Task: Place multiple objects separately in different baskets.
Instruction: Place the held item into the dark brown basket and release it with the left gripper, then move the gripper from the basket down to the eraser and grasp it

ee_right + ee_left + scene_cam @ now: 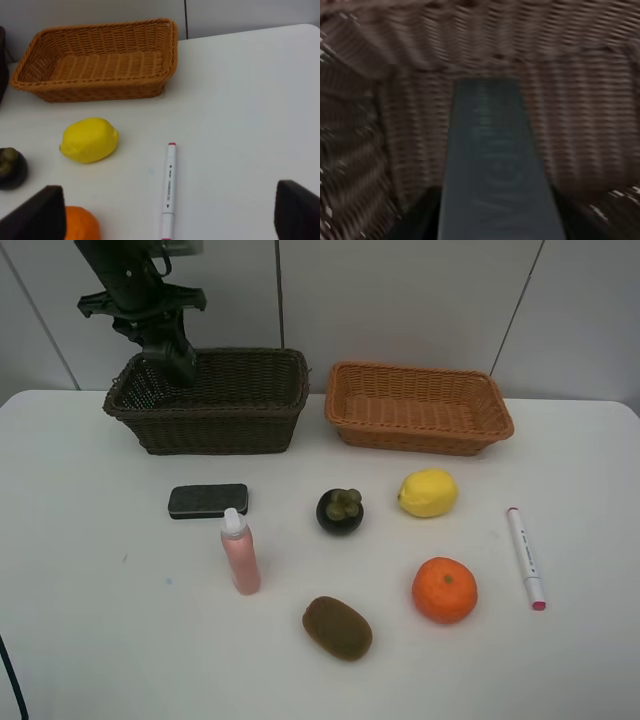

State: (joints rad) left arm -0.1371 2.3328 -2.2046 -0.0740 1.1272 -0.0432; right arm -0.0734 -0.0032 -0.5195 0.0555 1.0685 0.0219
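One dark green pump bottle (495, 175) sits inside the dark brown deep wicker basket (210, 430) at eleven o'clock on the white worktop (80, 640), between the left fingers (417, 220); whether they clamp it cannot be told. Right fingers (35, 215) spread wide facing the pink-tipped white marker (169, 190).

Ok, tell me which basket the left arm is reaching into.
The dark brown basket, deeper and on the left: the left end effector is above it, with the bottle reaching down inside. The shallow orange-tan basket has no arm near it.

White table (80, 640), grey panelled wall (400, 300)
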